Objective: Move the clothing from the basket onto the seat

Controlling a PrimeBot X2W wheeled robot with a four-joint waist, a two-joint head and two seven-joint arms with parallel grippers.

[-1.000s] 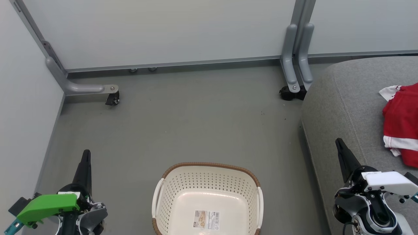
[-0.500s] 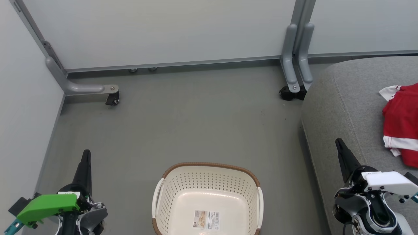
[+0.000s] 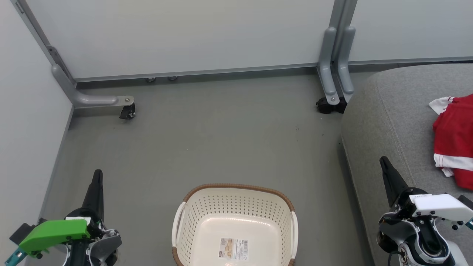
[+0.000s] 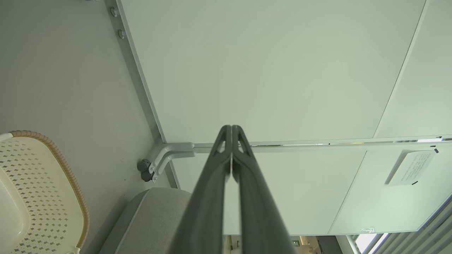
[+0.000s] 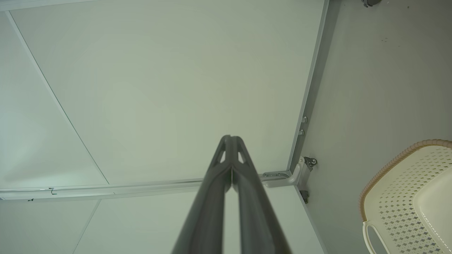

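Progress: judged complete or close to it, as far as can be seen. Basket [image 3: 236, 186]: stands upright on the floor [image 3: 221, 140], low and central in the head view, between the two claws and apart from both. Holds no clothing, only a printed label [image 3: 233, 248] lying flat on its bottom. Perforated wall and brown rim unobstructed. Near end cut off by the frame edge, so that strip goes unchecked. Clothing [image 3: 455, 144]: lies as a crumpled red heap with white stripe and white trim on top of the seat [image 3: 384, 118], at the right edge of the head view, well apart from the basket. Runs out of frame, so cannot tell whether one garment or two make up the heap. Seat: grey cushion to the right of the basket, near it but not touching, carrying nothing else on its visible part. Left claw [image 3: 97, 183]: closed with tips touching, as the left wrist view confirms, and gripping nothing. Hangs over the floor to the left of the basket. Right claw [image 3: 386, 166]: likewise closed tip to tip and bare, poised by the seat's near edge, close to the heap but clear of it. Remaining: probably nothing left to lift out; at most a check that both garments sit in the heap, not decidable from here.
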